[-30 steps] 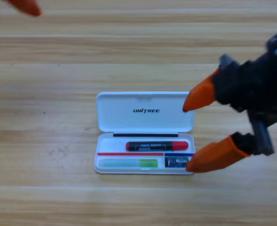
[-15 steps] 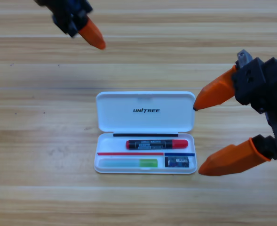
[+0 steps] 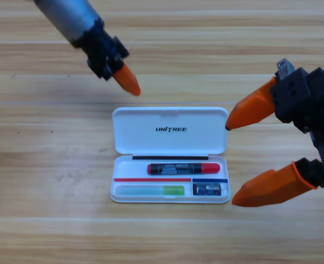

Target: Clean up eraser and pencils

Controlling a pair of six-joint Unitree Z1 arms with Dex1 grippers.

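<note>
Contents look packed: black pencil [image 3: 184, 169] lies in the upper slot of the case [image 3: 170, 144], green pencil [image 3: 150, 191] in the lower left slot, eraser [image 3: 210, 190] in the lower right slot, lid flat open behind the tray. What's left is likely closing the lid. Main risk: the left gripper [image 3: 126, 81] sits just above the lid's upper left corner, and if it pushes the lid edge off-centre the light case could slide or spin on the table [image 3: 40, 165] instead of folding shut, possibly spilling the sticks. Less of a risk: the right gripper [image 3: 250, 157] is just right of the case, upper jaw tip well above the lid's right corner, lower jaw high beside the tray's right end; any inward drift would pass high above the case. Pose: left arm comes in from the top left, angled down toward the lid, jaws appear pressed together into one point. Right arm comes in from the right edge, jaws spread wide, holding nothing.
</note>
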